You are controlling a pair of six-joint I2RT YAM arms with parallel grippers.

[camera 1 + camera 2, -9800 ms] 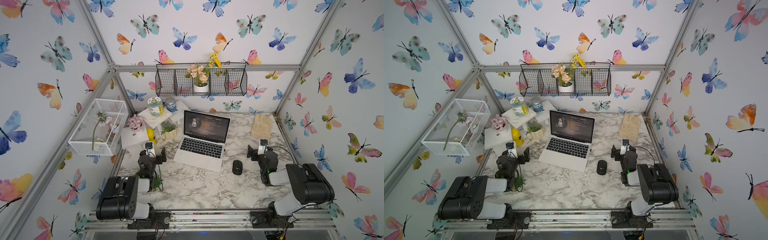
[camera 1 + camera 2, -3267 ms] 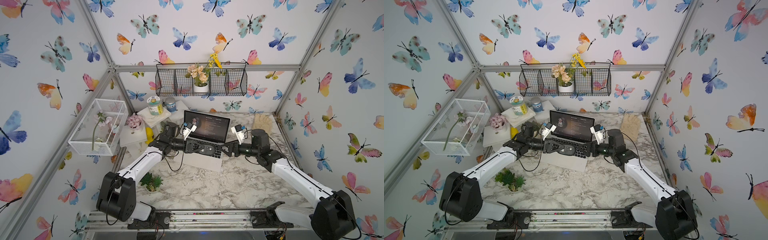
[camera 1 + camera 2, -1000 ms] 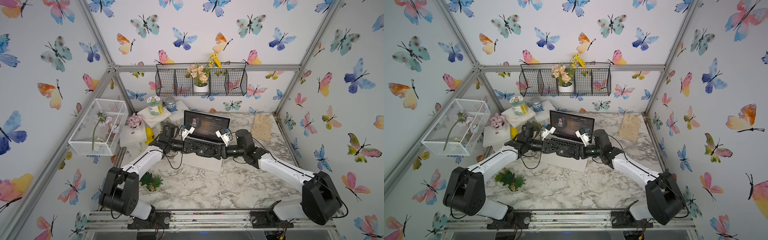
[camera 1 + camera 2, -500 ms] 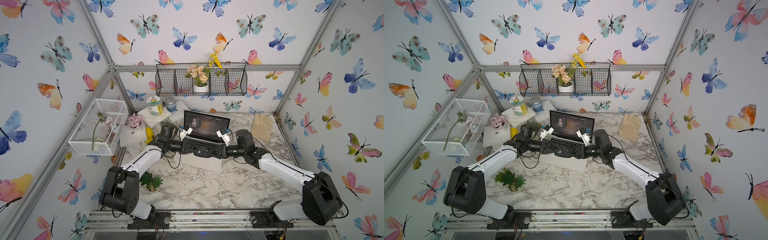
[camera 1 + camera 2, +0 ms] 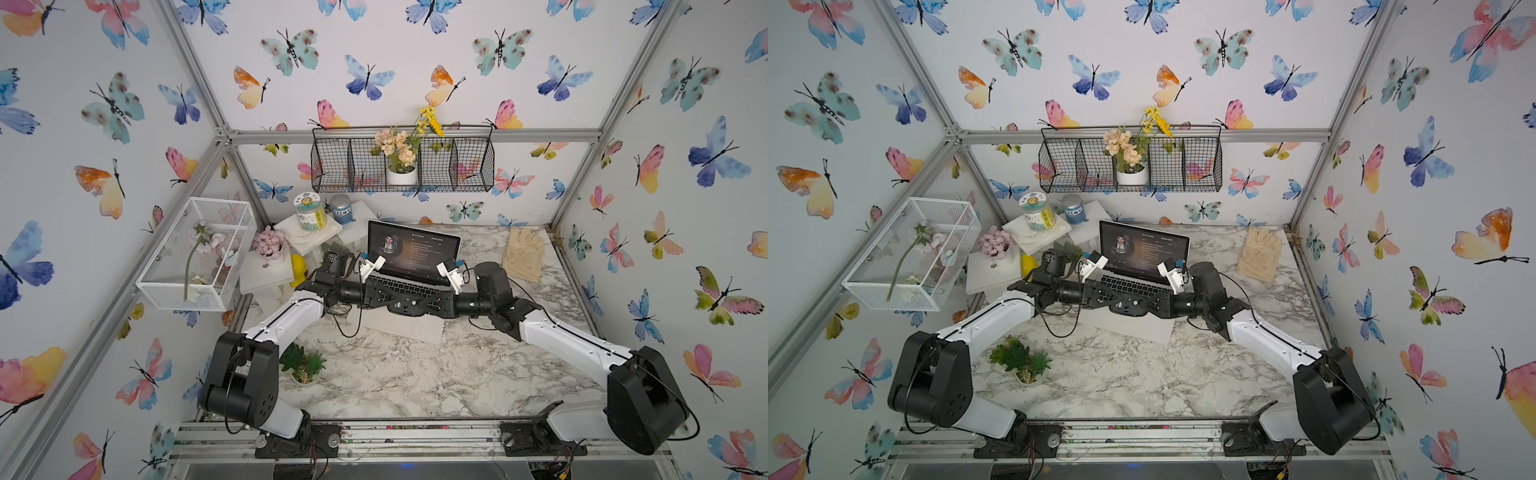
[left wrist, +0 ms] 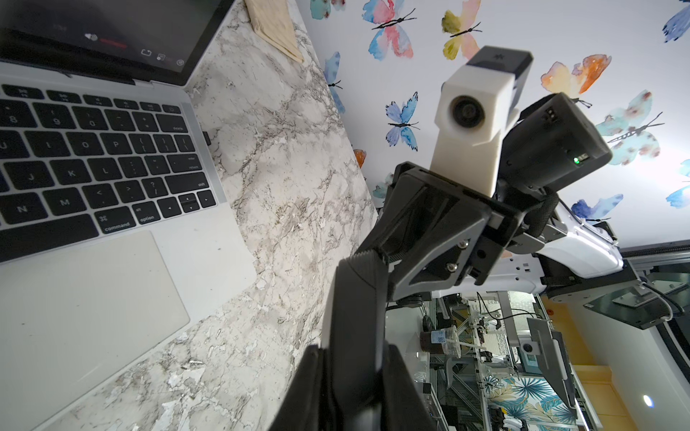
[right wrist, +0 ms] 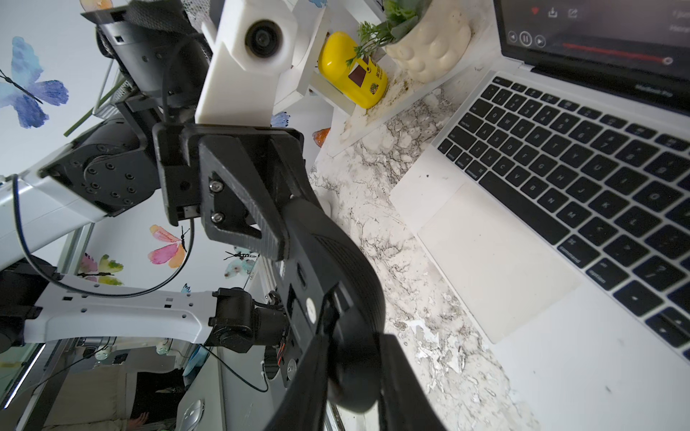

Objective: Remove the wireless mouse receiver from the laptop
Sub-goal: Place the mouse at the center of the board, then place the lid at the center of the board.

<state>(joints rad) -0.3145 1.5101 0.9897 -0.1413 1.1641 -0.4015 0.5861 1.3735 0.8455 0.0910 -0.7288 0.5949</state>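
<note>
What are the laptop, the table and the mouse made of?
The laptop looks like matte silver metal: smooth, pale, thin-edged, with black plastic-looking keys. The table looks like marble, white with grey veins, but chipped flakes hint at a printed film. The mouse looks like matte black plastic, ribbed on its side.

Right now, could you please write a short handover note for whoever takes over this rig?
Left gripper: shut on one end of the black oval mouse, lifted over the slim silver-white laptop.
Right gripper: shut on the mouse's other end.
Tiny black USB receiver nub: plugged into the laptop's side edge, untouched.
Done: mouse picked up from the table.
Left: free a gripper, pinch the receiver, pull it out.
</note>
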